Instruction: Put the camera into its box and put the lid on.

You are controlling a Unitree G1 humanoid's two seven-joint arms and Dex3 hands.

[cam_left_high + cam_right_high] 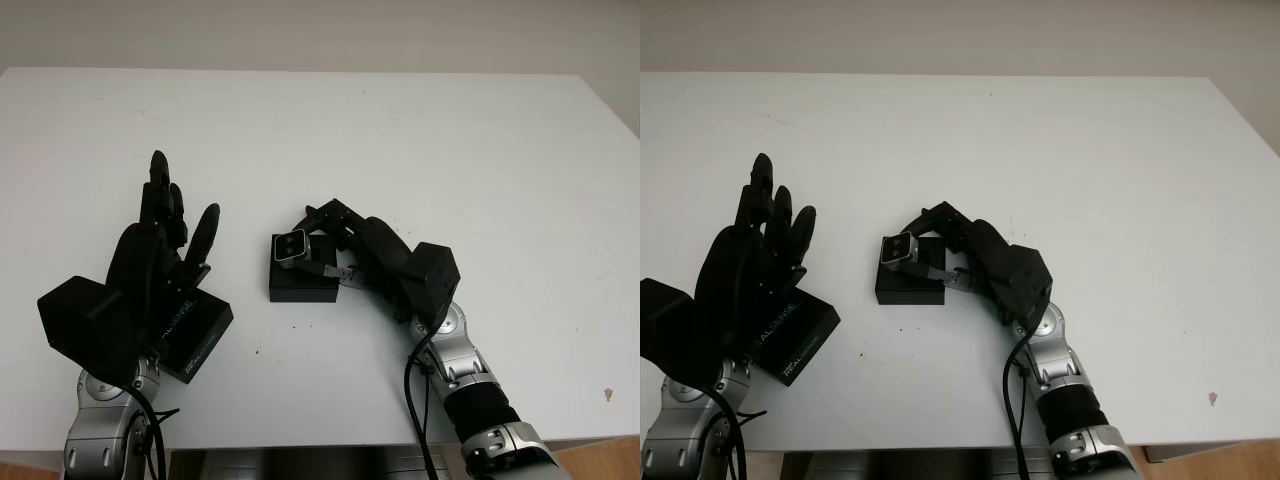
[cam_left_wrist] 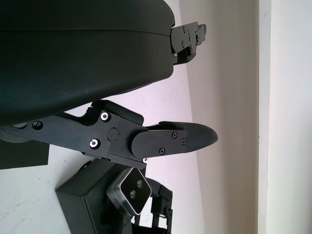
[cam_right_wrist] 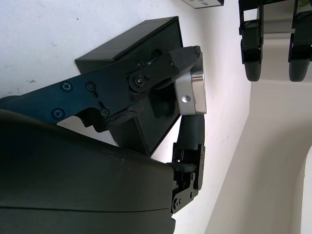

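Right hand (image 1: 335,240) pinches the camera (image 1: 291,246) by its metal sides, w/ lens face up, just above the open box (image 1: 302,282); small, rigid, prob. light, slick-edged, so avoid lens glass; left hand (image 1: 165,250) open over lid (image 1: 195,335) on surface (image 1: 450,150).

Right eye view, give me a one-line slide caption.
Right hand holds the camera over its open box; left hand open above the lid.
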